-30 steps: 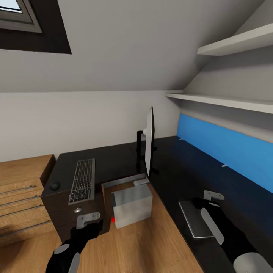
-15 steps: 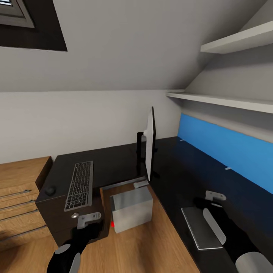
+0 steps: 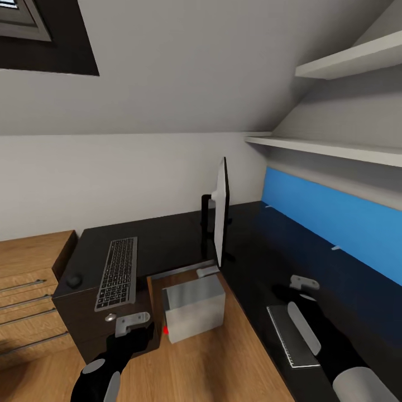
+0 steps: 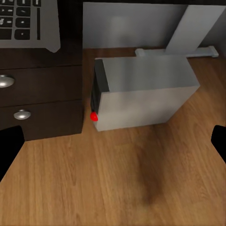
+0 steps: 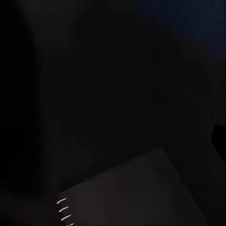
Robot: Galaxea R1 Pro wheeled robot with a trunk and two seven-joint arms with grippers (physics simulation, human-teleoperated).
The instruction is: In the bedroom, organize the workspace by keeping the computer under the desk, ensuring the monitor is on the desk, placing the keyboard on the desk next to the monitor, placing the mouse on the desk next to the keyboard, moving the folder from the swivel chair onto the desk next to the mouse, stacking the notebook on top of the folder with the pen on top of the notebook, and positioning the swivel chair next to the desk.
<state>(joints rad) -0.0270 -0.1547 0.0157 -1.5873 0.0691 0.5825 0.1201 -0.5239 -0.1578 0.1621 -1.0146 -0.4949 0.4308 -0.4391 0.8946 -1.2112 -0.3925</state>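
on desk [image 3: 167, 237], notebook [image 3: 282, 335] under right gripper [image 3: 290, 290]

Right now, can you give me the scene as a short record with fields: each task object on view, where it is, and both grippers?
monitor: upright on the desk, seen edge-on
keyboard: flat on desk, left part
mouse: on desk, left of keyboard
computer: on floor in desk corner
notebook: flat on desk, right part
left gripper: open, empty
right gripper: above desk beyond notebook; state unclear

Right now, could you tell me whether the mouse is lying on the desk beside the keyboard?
Yes, in the head view the mouse lies on the desk just beside the keyboard.
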